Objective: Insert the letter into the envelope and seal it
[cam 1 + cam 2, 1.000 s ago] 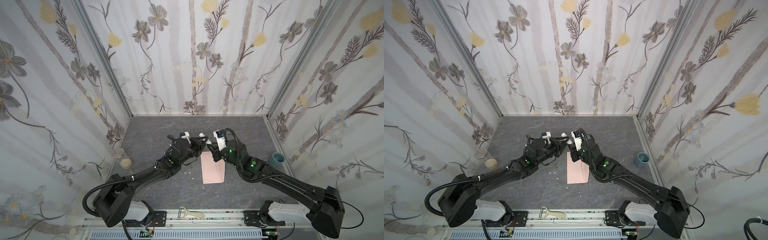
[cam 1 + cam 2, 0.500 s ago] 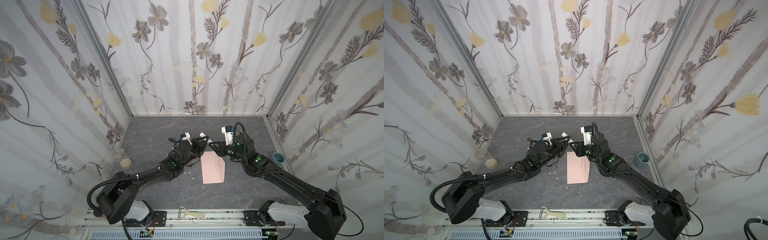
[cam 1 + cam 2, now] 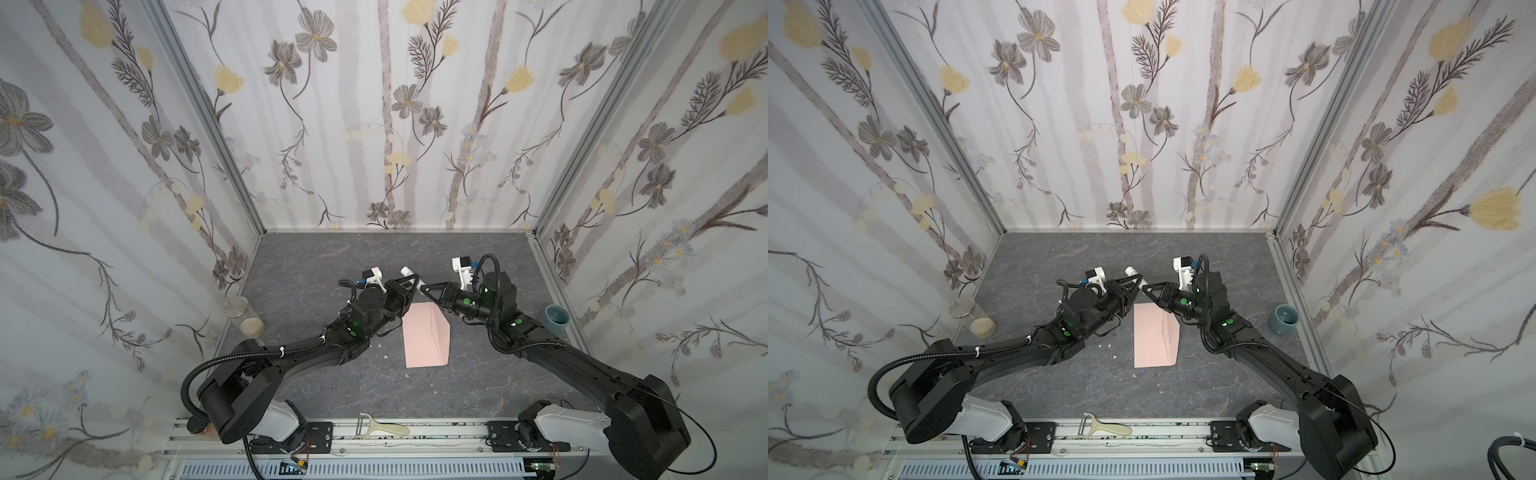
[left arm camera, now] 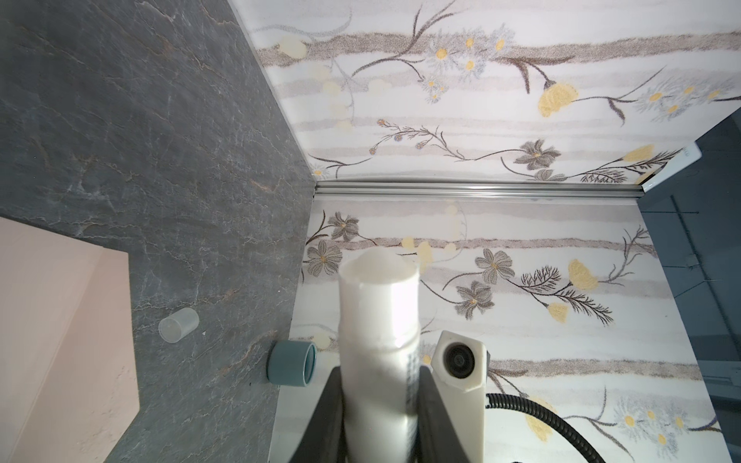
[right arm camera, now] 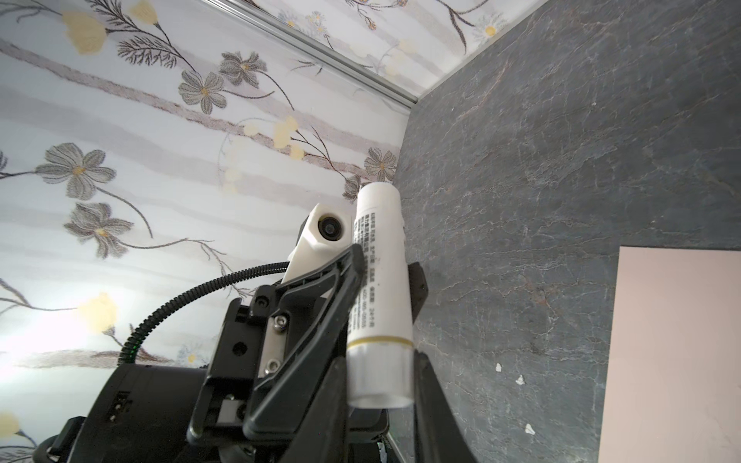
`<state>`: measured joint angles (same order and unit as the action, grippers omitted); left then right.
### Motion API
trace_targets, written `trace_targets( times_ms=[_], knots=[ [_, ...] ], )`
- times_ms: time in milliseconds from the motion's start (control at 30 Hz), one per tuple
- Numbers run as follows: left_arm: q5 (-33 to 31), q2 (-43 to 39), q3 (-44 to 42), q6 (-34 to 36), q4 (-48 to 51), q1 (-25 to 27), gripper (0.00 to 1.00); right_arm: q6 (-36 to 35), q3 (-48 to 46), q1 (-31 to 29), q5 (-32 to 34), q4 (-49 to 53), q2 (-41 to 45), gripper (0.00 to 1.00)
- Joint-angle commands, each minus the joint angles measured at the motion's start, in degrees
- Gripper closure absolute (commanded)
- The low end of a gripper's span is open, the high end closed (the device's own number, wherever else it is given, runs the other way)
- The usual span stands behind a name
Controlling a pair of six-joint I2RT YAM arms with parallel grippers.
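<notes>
In a top view, left hand (image 3: pixel 411 280) and right hand (image 3: pixel 424 287) clasp tube (image 3: pixel 406 272).

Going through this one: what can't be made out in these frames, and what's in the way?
1. Letter: no white sheet shows in any view; whether it sits inside the envelope, the pink paper hides.
2. Flap seal: too small in both top views; both wrist views cut the envelope at the frame edge.
3. Print on the glue stick: blurred in the right wrist view.
</notes>
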<state>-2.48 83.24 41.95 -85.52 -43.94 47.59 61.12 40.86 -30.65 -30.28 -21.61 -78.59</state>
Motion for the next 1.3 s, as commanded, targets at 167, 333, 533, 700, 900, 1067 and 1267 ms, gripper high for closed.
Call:
trace_targets(
  times_ms=[167,333,533,700,900,1067,1267],
  knots=[
    [6.2,0.2,-1.3,0.8,-8.6,1.4,1.0,9.1,-0.6,1.2,1.4,-8.0,-1.2,0.8],
    [5.1,-0.7,-2.4,0.9,-10.0,1.7,1.0,12.2,-2.1,1.6,0.5,-11.1,-1.7,0.8],
    [4.2,-1.7,-3.2,1.4,-11.1,1.8,1.0,17.2,-4.1,2.2,-1.7,-17.4,-3.5,0.8],
    [3.9,-1.8,-3.6,1.3,-11.5,1.9,1.0,18.1,-4.7,2.3,-1.7,-18.9,-4.2,0.8],
    [4.4,-1.3,-3.3,0.3,-11.1,1.7,1.0,9.8,-1.8,2.4,0.2,-10.0,-2.8,0.57],
    [7.7,-0.5,-2.6,-1.7,-8.9,-0.2,1.0,-3.4,0.0,2.2,7.0,3.0,1.8,0.54],
    [13.5,-0.9,0.8,0.9,2.7,-3.6,1.0,-23.6,1.0,-2.6,24.8,17.4,12.3,0.53]
  ],
)
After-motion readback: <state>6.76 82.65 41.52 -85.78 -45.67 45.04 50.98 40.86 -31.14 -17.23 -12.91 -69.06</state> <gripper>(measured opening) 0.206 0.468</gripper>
